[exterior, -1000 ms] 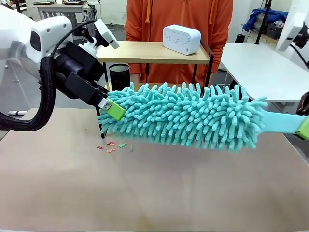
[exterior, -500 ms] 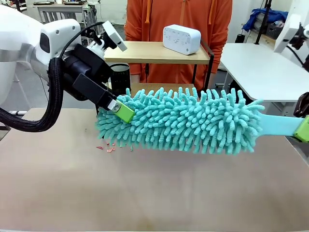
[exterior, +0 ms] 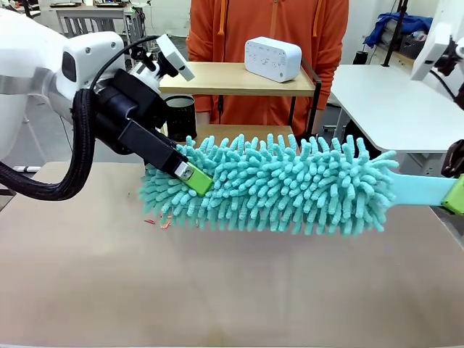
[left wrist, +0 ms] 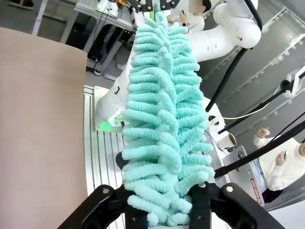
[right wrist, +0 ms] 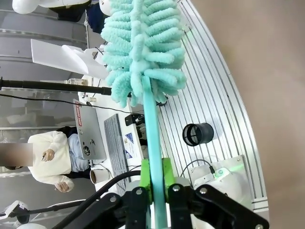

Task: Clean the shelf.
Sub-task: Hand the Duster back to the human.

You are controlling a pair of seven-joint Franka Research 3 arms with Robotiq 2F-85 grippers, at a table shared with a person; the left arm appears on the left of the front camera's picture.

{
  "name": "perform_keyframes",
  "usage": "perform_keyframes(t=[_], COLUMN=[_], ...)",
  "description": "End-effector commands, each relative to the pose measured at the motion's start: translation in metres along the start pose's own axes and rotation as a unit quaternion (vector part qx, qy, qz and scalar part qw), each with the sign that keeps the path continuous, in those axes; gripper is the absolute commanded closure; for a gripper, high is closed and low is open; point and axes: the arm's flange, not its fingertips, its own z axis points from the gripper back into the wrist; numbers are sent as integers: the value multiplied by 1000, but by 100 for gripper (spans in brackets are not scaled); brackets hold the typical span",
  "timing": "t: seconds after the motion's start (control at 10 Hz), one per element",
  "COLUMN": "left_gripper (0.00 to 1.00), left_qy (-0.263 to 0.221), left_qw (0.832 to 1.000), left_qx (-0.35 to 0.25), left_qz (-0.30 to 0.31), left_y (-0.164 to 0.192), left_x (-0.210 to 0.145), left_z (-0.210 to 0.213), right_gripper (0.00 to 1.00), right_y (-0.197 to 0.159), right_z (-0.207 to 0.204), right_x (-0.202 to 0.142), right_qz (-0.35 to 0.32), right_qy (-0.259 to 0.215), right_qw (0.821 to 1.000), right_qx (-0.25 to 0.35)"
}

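Front view: shelf stands at the far edge of the surface, behind the duster, with a white box on top. My left pincer clamps the duster's tip. Left wrist view: fingers closed on fluffy strands. Right wrist view: my right pincer grips the handle.

Printed labels on the laptop and the white table.
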Motion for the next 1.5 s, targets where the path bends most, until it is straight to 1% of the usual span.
perform_keyframes(t=[0.0, 0.3, 0.4, 0.5, 0.6, 0.7, 0.8, 0.9, 1.0, 1.1, 1.2, 1.3, 1.4], left_gripper=[100, 100, 100, 100, 100, 100, 100, 100, 100, 100, 100, 100, 100], left_qy=[1, 4, 7, 13, 19, 24, 27, 30, 31, 31, 25, 15, 5], left_qw=[1000, 1000, 1000, 1000, 1000, 1000, 999, 999, 999, 999, 999, 1000, 1000], left_qx=[-19, -15, -11, -9, -7, -6, -5, -3, 2, 5, 9, 15, 18], left_qz=[-7, -9, -8, -9, -14, -19, -21, -22, -22, -21, -19, -15, -11], left_y=[-3, -4, -3, -4, -5, -7, -8, -10, -13, -16, -18, -19, -19], left_x=[8, 7, 6, 6, 5, 4, 1, -5, -12, -19, -26, -29, -33], left_z=[-7, -8, -8, -8, -8, -7, -4, -1, 4, 10, 16, 23, 29], right_gripper=[87, 87, 45, 28, 0, 0, 0, 3, 0, 0, 0, 0, 0], right_y=[-6, -6, -5, -5, -7, -11, -20, -32, -48, -71, -100, -128, -152], right_z=[0, 0, 0, 0, 2, 7, 12, 17, 21, 22, 14, 0, -22], right_x=[3, 2, 1, 1, -1, -3, -6, -7, -9, -16, -31, -47, -62], right_qz=[8, 3, 8, 12, 10, 1, -32, -85, -188, -283, -336, -382, -404], right_qy=[-8, -11, -12, -14, -30, -59, -123, -202, -305, -407, -473, -515, -519], right_qw=[1000, 1000, 1000, 1000, 999, 998, 991, 973, 932, 864, 807, 757, 737], right_qx=[-1, -4, -1, 1, 9, 21, 47, 71, 64, 89, 108, 127, 155])
